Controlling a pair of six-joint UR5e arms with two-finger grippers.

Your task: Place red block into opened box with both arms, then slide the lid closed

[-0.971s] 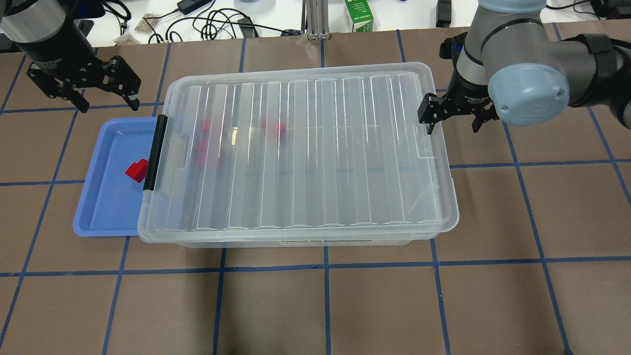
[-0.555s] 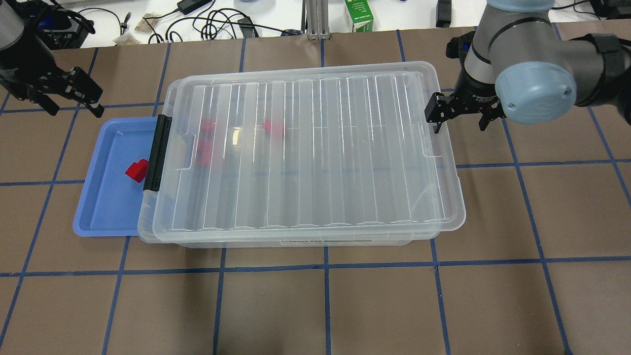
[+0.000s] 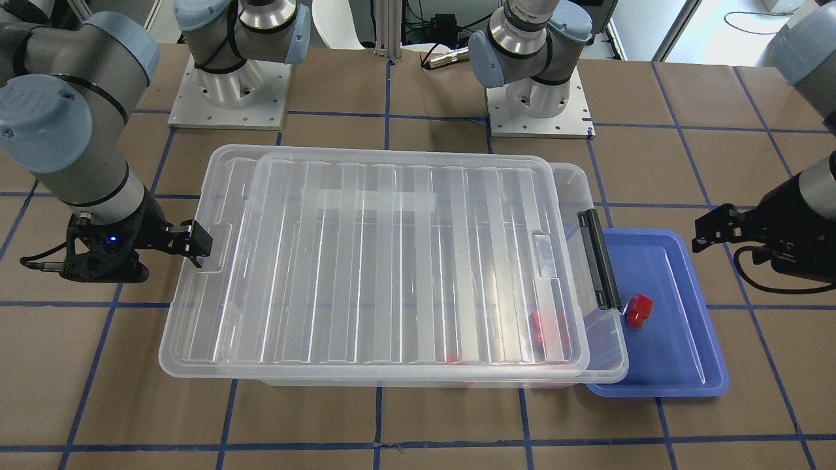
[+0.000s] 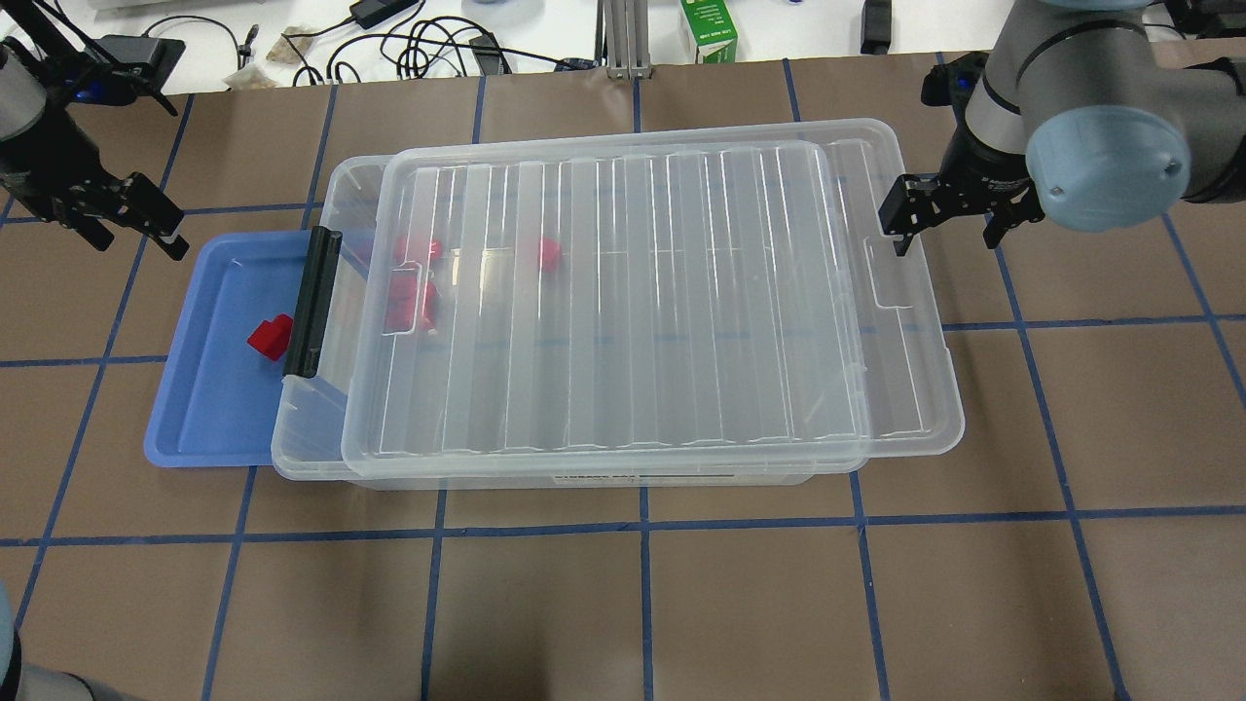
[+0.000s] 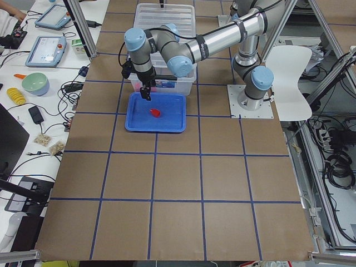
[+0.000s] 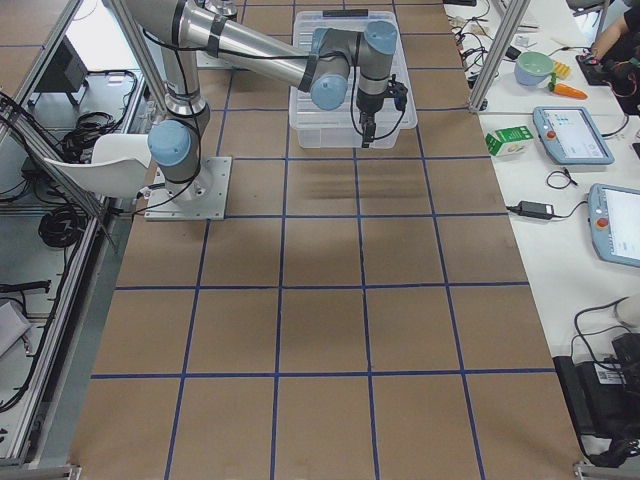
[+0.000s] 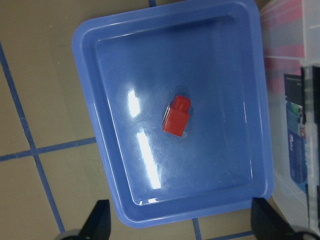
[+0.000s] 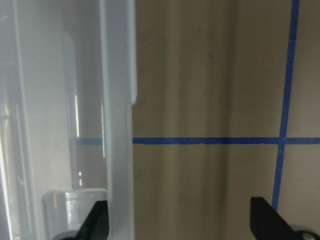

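Observation:
A small red block (image 4: 271, 336) lies in the blue tray (image 4: 195, 409), also seen in the left wrist view (image 7: 176, 116). My left gripper (image 4: 136, 234) hangs open above the tray's far left corner, apart from the block. The clear box (image 4: 343, 190) has its ridged lid (image 4: 633, 292) shifted right. That leaves a strip open by the black bar (image 4: 311, 302). My right gripper (image 4: 946, 239) is open and straddles the lid's right rim (image 8: 117, 125), one finger over the lid's end.
Several red blocks (image 4: 409, 292) lie inside the box at its left end. The tray lies beside that end. Cables and a green carton (image 4: 709, 29) sit on the white bench behind the table. The lid overhangs the box's right end.
The lid has slid right along with my right gripper, uncovering the box's left end. My left gripper has moved left, away from the box.

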